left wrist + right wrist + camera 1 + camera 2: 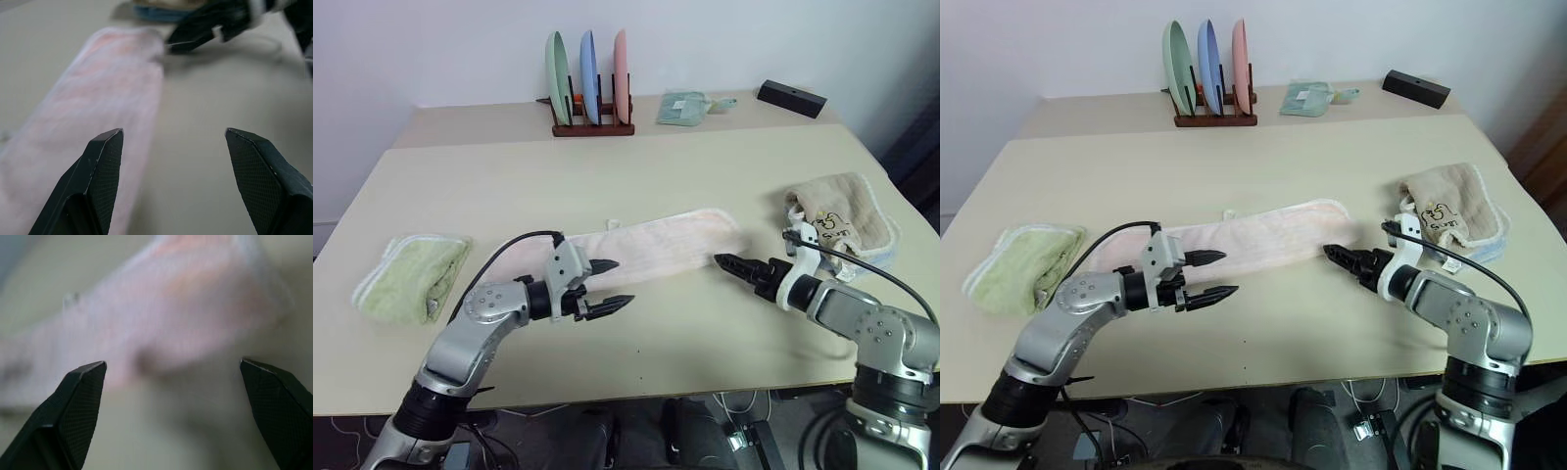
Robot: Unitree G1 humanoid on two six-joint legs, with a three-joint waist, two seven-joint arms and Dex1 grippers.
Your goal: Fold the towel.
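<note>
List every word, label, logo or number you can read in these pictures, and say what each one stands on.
No text can be read with certainty.
Beige towel: dark print, perhaps letters with a drawing, too small to read.
Folded teal cloth at the back: a pale tag, too small to read.
Pink towel, green towel, plates, black box: no writing visible.

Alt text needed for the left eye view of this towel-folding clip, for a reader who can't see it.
A pale pink towel lies folded into a long strip on a beige table, with the open left gripper and open right gripper at its near side, neither holding it. A green towel lies at left, a tan towel at right, a plate rack behind.
</note>
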